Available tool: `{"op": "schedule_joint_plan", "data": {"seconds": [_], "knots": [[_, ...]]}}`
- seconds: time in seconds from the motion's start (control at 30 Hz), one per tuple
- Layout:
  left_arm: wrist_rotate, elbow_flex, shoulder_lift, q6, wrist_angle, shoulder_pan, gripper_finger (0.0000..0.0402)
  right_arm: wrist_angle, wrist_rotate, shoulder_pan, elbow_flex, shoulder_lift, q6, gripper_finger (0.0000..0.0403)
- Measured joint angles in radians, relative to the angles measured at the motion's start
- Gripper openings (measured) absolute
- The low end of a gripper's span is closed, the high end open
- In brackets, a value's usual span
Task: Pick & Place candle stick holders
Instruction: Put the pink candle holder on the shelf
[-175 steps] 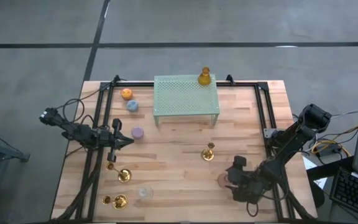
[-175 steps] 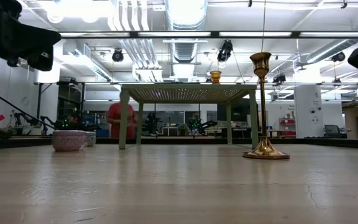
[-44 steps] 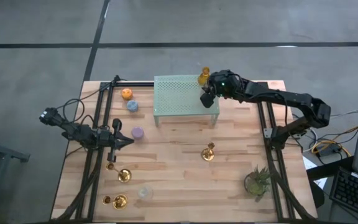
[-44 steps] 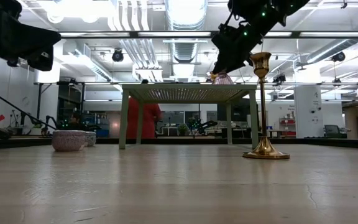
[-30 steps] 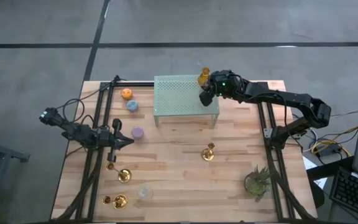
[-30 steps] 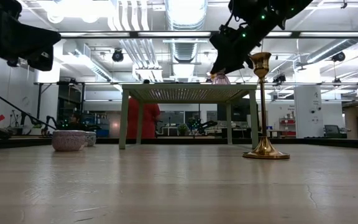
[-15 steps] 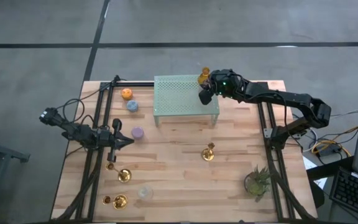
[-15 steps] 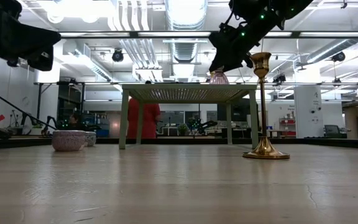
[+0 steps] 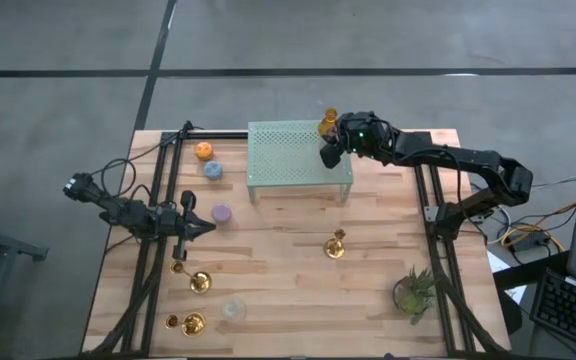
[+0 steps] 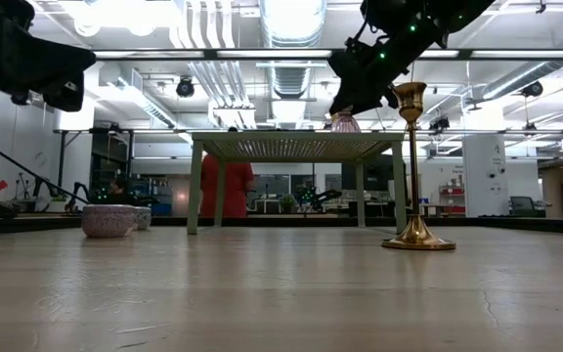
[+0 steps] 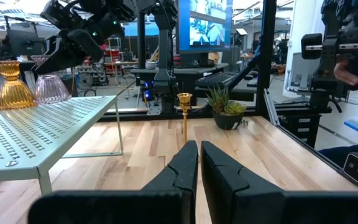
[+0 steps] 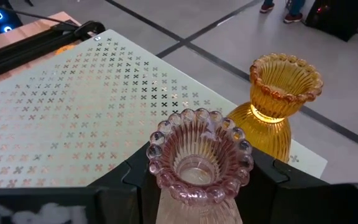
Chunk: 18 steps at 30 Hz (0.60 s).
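the right gripper (image 12: 199,180) clasps the pink holder (image 12: 199,163) at the mesh rack (image 9: 298,152)'s far right corner, beside the amber holder (image 12: 277,106); the high view hides the pink one. the left gripper (image 11: 199,163), fingers pressed together and empty, waits near the tabletop (image 9: 288,280)'s left edge.

From above, my right gripper (image 9: 330,157) hid the pink cup (image 12: 200,157); its base was cut off in my wrist view.

Between my dark fingers (image 12: 263,186) sits a ribbed pink glass holder (image 12: 199,163) with a beaded rim. Beside it glows a ribbed amber holder (image 12: 277,102). Both are over the pale green rack (image 12: 73,118), punched with small crosses.
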Motion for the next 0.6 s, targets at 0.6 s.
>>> {"op": "schedule_joint_plan", "data": {"seconds": [0.6], "knots": [[0.0, 0.0, 0.0, 0.0, 0.0, 0.0, 0.0026, 0.068, 0.0, 0.0, -0.052, 0.0, -0.005, 0.0171]]}}
